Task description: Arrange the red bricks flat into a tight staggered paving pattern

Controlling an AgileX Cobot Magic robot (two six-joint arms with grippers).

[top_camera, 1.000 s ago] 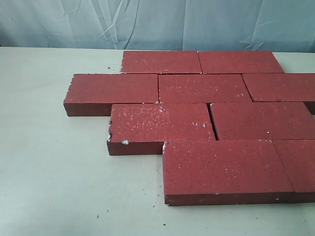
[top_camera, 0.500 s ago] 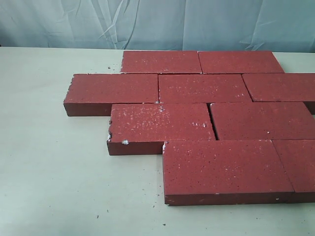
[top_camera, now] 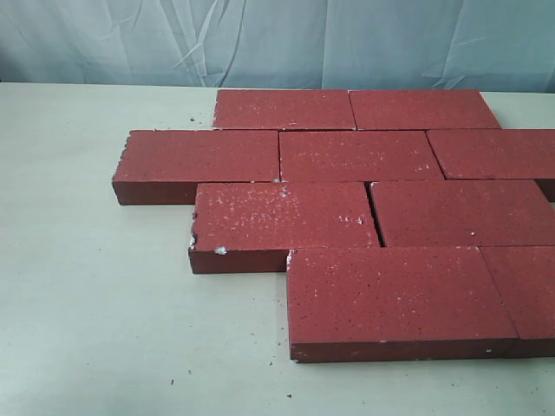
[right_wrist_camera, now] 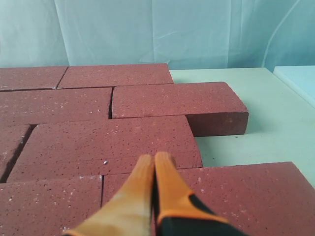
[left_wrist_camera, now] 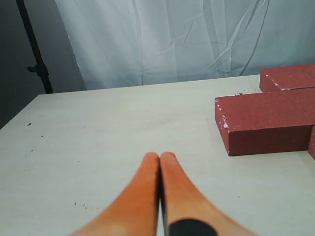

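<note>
Several red bricks (top_camera: 284,216) lie flat on the pale table (top_camera: 95,303) in four staggered rows, edges touching, with a thin gap between the two bricks of the third row. No gripper shows in the exterior view. My left gripper (left_wrist_camera: 160,156) is shut and empty, over bare table beside the end brick (left_wrist_camera: 268,120) of the pattern. In the right wrist view my right gripper (right_wrist_camera: 154,158) is shut and empty, well above the bricks (right_wrist_camera: 108,140) near a joint between rows.
A pale blue cloth backdrop (top_camera: 277,39) hangs behind the table. Small crumbs of brick dust (top_camera: 178,377) lie near the front edge. A dark stand (left_wrist_camera: 34,46) is beyond the table's far corner in the left wrist view.
</note>
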